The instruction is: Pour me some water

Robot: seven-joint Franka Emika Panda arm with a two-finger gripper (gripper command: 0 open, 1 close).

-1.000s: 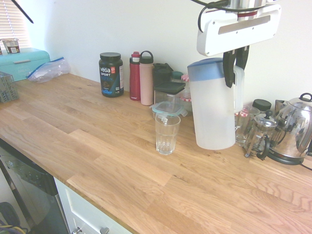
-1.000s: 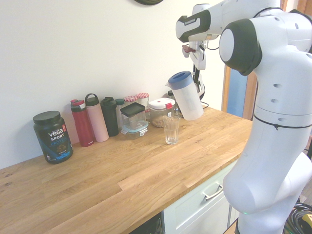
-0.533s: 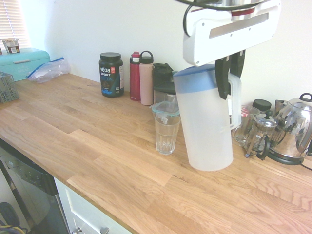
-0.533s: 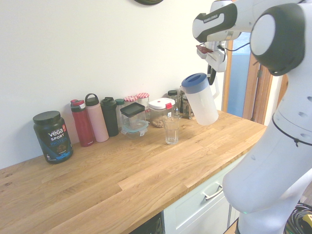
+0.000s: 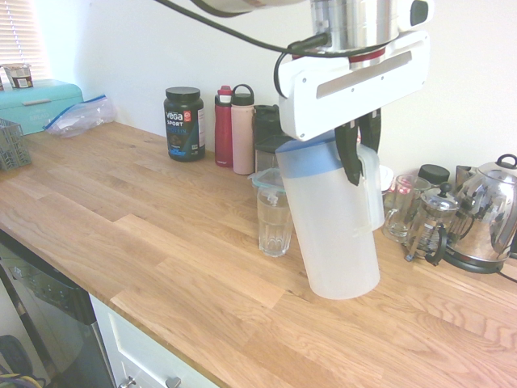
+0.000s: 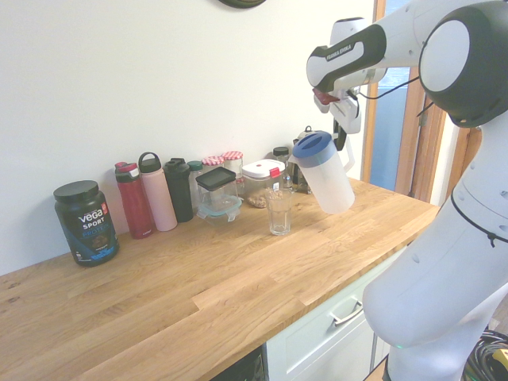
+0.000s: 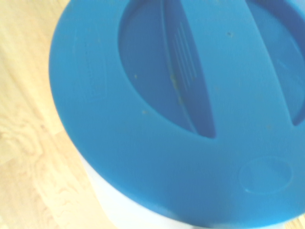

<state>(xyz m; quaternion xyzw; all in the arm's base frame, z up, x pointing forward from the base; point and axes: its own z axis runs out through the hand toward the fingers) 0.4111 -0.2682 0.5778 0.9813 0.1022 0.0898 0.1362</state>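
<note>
The hand (image 5: 356, 155) is clamped tight on the handle of the white pitcher (image 5: 331, 222), which hangs just below it, off the tabletop (image 5: 161, 234) and tilted w/ its blue lid (image 7: 181, 109) leaning toward the glass (image 5: 275, 220). The glass stands on the wood just beside the pitcher, on the lid side and lower than the hand; whether the two touch I can't tell, since in the first exterior view the pitcher overlaps it. Main risk from here: the pitcher's lower body swings or drops into the glass and knocks it over, b/c the gap looks slim. Second: the tilt goes on w/ the spout not over the rim, so water lands on the tabletop. The spout's exact spot is prob. on the lid's near edge, but no view shows it clearly. Third: the grip is on the handle only, so a full pitcher could pivot in the hand and dump fast, overshooting the glass. The jars and bottles (image 6: 159, 194) lie beyond the glass, away from the hand, and the kettle (image 5: 485, 214) sits to its other side; both seem out of reach of a spill unless the pitcher slips entirely.
</note>
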